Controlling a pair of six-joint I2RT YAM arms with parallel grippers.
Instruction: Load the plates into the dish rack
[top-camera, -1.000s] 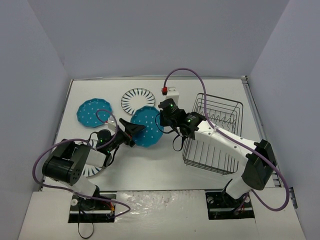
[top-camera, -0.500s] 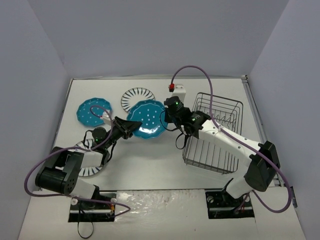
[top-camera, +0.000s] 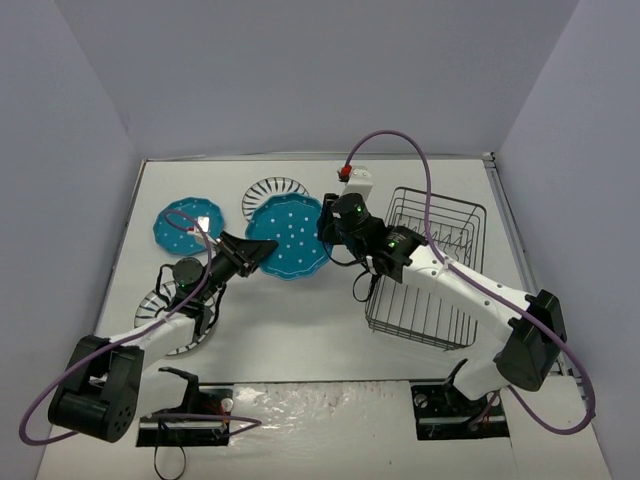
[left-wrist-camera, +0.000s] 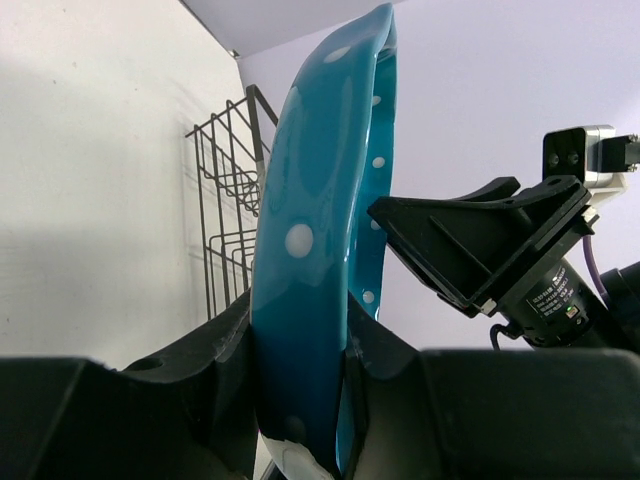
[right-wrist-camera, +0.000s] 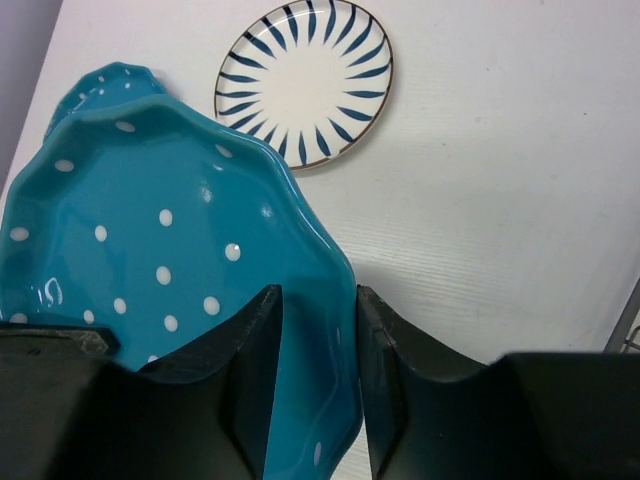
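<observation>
One teal plate (top-camera: 290, 232) is held tilted above the table (top-camera: 300, 320), left of the rack (top-camera: 440, 215), its face turned up toward the arm bases. The left gripper (top-camera: 260, 251) clamps its left rim. The right gripper (top-camera: 323, 226) straddles the right rim, jaws slightly parted.

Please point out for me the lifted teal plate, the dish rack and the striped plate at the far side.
lifted teal plate (top-camera: 290, 235), top view, its dotted face.
dish rack (top-camera: 445, 212), top view, wires of its far wall.
far striped plate (right-wrist-camera: 305, 82), right wrist view, its white middle.
</observation>
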